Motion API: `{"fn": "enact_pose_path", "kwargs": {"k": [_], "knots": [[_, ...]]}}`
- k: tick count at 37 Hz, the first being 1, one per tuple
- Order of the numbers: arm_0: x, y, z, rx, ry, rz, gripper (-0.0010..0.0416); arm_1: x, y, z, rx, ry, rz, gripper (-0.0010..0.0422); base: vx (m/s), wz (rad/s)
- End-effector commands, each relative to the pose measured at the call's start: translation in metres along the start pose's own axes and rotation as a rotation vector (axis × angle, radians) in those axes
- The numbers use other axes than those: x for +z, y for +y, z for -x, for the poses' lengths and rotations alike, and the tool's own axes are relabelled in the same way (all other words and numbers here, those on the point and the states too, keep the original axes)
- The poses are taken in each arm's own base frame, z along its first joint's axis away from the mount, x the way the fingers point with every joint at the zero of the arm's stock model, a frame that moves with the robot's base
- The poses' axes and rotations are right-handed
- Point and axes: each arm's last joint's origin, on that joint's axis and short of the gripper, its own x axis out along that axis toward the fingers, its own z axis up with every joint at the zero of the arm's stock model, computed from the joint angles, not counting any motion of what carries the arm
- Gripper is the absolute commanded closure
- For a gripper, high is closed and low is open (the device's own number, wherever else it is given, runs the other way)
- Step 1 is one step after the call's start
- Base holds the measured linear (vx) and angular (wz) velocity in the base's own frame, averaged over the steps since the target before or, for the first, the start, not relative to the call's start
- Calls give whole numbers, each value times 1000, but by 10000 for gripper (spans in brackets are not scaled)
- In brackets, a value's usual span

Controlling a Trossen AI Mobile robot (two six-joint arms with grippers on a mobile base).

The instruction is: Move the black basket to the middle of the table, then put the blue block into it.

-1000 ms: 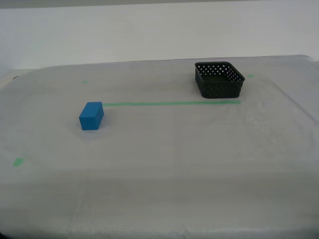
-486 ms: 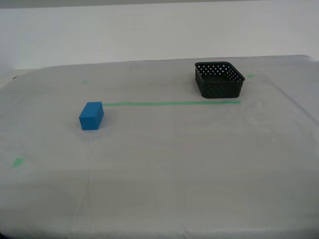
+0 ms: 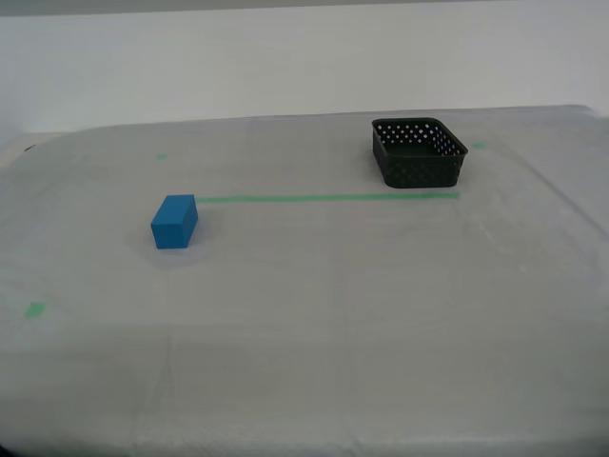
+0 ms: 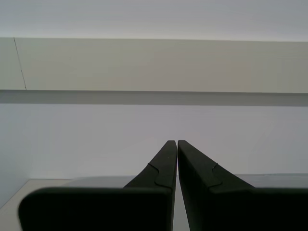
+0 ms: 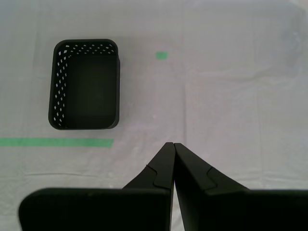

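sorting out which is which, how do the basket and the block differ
The black basket is a hollow, open-topped container with hole-dotted walls; the blue block is solid with plain faces. The basket is clearly wider than the block. Both sit untouched on the table, at opposite ends of the green tape line.

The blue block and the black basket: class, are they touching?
Apart. The exterior view shows the blue block toward its left and the black basket toward its right, with bare table cloth between them.
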Motion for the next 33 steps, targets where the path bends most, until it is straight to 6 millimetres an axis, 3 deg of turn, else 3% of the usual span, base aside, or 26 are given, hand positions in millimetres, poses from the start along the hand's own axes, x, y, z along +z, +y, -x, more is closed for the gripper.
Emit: {"fn": "enact_pose_path", "kwargs": {"k": [1,12,33], "knots": [[8,0,-1,7,18,7,406,0,0,0,0,-3,-2,412,0,0],[28,2,-16,86,17,6,407,0,0,0,1,-3,-2,412,0,0],[35,16,-52,124,57,5,406,0,0,0,0,-3,-2,412,0,0]]}}
